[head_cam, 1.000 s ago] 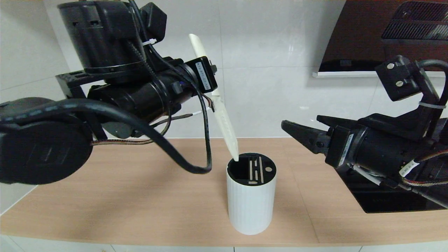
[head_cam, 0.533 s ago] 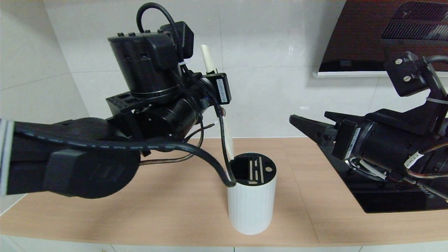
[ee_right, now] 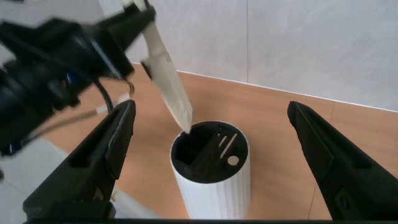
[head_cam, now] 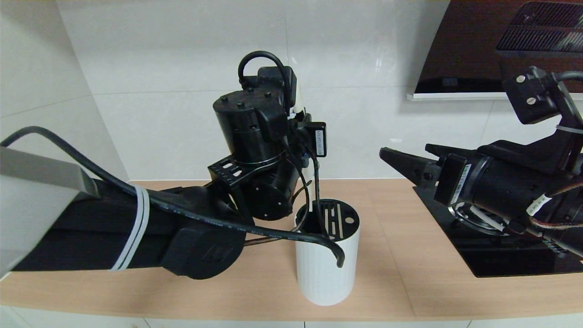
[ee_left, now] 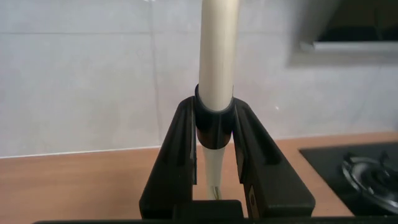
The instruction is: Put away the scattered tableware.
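Nearest the camera, on the pale wood-grain counter (head_cam: 114, 289), a holder (head_cam: 325, 269) is seen upright. It is a white cylinder with fine vertical ribs, capped by a matt black top cut with one large square opening, several narrow slots and a small round hole. At the large opening the tip of a knife (ee_right: 166, 81) is placed, its blade cream, smooth and tapered; how deep it goes cannot be told. The knife's rounded cream handle, ringed by a black collar, is clamped between the blocky black fingers of the left gripper (ee_left: 216, 118) above the holder. To the right, the right gripper (head_cam: 405, 157) is held above the counter, its long wedge-shaped fingers spread wide with nothing between them. Below it a glossy black hob (head_cam: 501, 262) is set into the counter. Behind, the wall (head_cam: 182, 68) is faced with large glossy white tiles, and a dark slanted hood (head_cam: 469, 41) with a louvred grille is mounted at the upper right.

Against a second ago, the left arm has been swung in over the holder, and the knife has been brought from a clear slant to nearly upright. The right gripper has been shifted only slightly.

A white sticker (head_cam: 319, 139) is carried beside the left gripper; its print cannot be read.
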{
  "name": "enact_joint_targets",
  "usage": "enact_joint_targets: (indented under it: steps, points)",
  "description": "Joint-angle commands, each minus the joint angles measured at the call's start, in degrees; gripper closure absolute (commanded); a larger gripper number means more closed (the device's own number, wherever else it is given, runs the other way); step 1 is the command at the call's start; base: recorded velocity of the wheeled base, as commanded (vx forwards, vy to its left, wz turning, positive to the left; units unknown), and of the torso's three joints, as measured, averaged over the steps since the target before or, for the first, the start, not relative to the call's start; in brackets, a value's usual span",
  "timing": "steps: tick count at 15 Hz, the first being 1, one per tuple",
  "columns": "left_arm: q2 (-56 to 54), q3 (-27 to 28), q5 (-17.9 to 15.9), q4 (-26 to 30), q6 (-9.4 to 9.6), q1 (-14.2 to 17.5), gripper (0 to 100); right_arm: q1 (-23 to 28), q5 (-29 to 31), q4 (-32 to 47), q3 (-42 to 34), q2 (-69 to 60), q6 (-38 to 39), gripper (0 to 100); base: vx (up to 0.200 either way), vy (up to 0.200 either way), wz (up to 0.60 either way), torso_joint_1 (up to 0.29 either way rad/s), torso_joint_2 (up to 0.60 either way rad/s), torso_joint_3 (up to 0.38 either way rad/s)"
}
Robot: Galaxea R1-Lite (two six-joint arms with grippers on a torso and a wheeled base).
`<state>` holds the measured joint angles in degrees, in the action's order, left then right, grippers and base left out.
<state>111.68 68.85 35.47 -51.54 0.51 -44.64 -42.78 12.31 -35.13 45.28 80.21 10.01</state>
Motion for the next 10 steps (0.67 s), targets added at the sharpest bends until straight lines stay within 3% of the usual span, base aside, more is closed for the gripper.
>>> enact_joint_targets:
  steps: [1, 10]
  points:
    - [1.26, -0.03, 0.03, -0.14, -0.07, -0.62, 100, -0.03, -0.01, -0.02, -0.01, 0.29, 0.01, 0, 0.0, 0.0, 0.0, 0.0, 0.0, 0.0]
    - [5.48, -0.03, 0.12, -0.31, -1.48, -2.12, 100, -0.03, -0.1, -0.02, -0.19, 1.35, 0.01, 0, 0.0, 0.0, 0.0, 0.0, 0.0, 0.0]
